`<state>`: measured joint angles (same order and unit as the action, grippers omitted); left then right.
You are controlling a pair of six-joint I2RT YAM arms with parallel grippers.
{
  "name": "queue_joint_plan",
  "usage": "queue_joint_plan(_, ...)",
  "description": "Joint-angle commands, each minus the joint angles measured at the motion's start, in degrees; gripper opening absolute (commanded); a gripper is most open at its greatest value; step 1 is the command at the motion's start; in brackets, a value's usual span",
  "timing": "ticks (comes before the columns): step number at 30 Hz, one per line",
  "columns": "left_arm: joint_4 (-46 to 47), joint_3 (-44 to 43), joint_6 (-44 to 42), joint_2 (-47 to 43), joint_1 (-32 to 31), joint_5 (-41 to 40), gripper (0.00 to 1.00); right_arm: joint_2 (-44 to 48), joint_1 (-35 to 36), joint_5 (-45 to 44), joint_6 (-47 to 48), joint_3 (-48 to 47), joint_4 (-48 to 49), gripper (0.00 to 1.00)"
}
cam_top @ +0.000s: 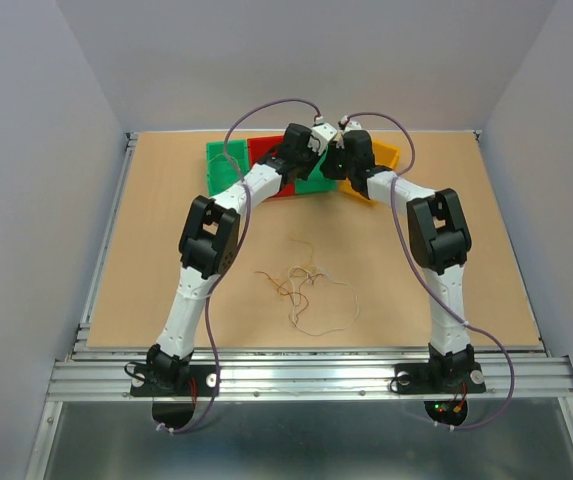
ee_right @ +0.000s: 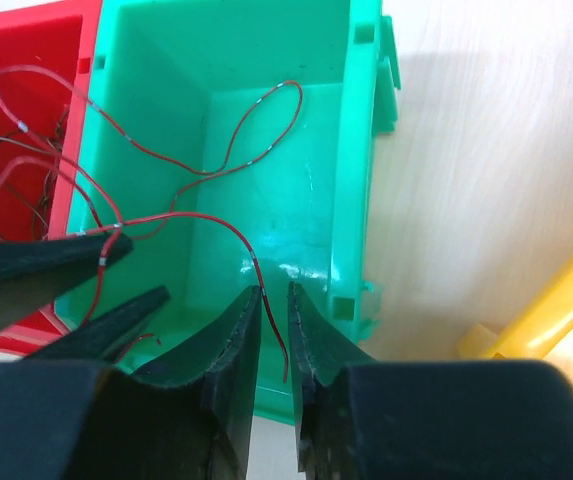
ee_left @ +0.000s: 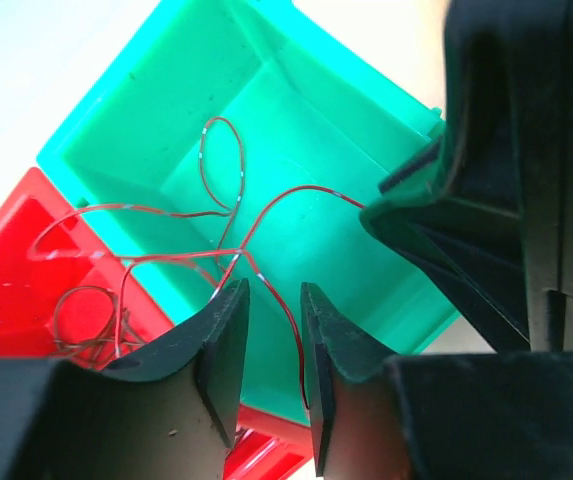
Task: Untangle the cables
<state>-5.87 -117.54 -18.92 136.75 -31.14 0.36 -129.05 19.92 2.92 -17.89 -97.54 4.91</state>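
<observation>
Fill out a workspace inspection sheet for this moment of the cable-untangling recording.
Surface: tan tabletop, no marks seen.
Job's things: loose tangle of thin wires mid-table, away from both arms' tips; one red wire lies in the green bin, trailing into the red bin.
Clutter: second green bin and yellow bin at the far edge.
Grippers: left gripper and right gripper over the green bin, jaws narrowly apart, the red wire passing between each pair.
Cables: purple arm cables loop above the arms, off the table.
Surroundings: grey walls; metal rail at the near edge.
</observation>
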Motion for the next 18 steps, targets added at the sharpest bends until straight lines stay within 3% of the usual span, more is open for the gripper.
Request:
queue_joint_plan(1, 0.60, 0.38, 0.11, -5.88, 0.11, 0.78, 0.39, 3.98, 0.03, -1.42, -0.30, 2.08, 4.50, 0.24)
queue_joint_plan(4, 0.60, 0.38, -0.07, -5.88, 0.11, 1.04, 0.37, 4.51, 0.03, -1.51, -0.30, 3.05, 5.37, 0.24)
queue_joint_plan(10, 0.60, -0.50, -0.94, -4.65, -0.07, 1.31, 0.21, 4.69, 0.03, -0.11, -0.39, 3.58, 6.61, 0.06)
queue_joint_plan(11, 0.60, -0.76, -1.12, -4.30, 0.02, 1.22, 0.14, 4.52, 0.03, -0.02, -0.48, 3.41, 6.69, 0.01)
queue_joint_plan(16, 1.03, -3.48, -2.26, -1.41, -0.15, 0.17, 0.00, 2.93, 0.03, 0.68, -1.27, 2.53, 7.40, 0.01)
queue_joint_plan(18, 1.56, -4.19, -3.23, -0.43, -0.24, -2.46, 0.00, 1.45, 0.20, 0.51, -1.71, 1.39, 7.75, 0.01)
